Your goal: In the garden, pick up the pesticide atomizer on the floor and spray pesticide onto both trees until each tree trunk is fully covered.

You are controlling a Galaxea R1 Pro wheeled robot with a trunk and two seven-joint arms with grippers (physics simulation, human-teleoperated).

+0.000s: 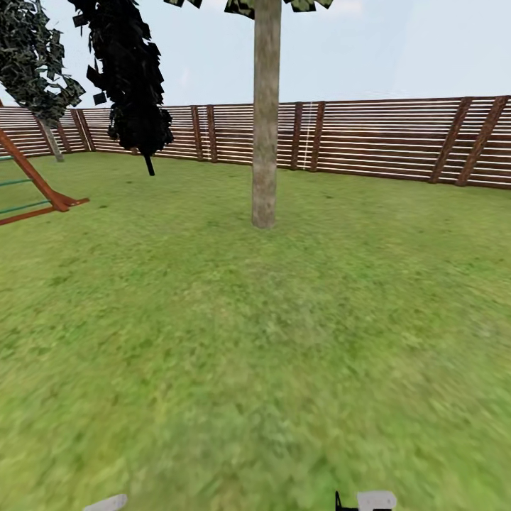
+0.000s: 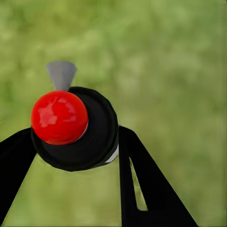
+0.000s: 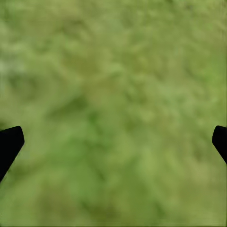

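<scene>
In the left wrist view the pesticide atomizer (image 2: 94,137) shows its round black top, a glossy red knob and a grey nozzle. My left gripper (image 2: 75,158) is shut on it, one black finger on each side, above blurry green grass. Ahead in the head view stands one tree with a thick, straight, mottled grey-tan tree trunk (image 1: 265,142), several metres away across the lawn (image 1: 255,341). My right gripper (image 3: 113,142) is open, with only grass between its black fingertips (image 3: 9,144).
A brown slatted fence (image 1: 383,138) rings the lawn behind the tree. A dark-leaved thin-trunked tree (image 1: 131,78) stands at the back left, another (image 1: 42,85) in the far left corner. A red-brown swing frame (image 1: 39,188) sits at the left edge.
</scene>
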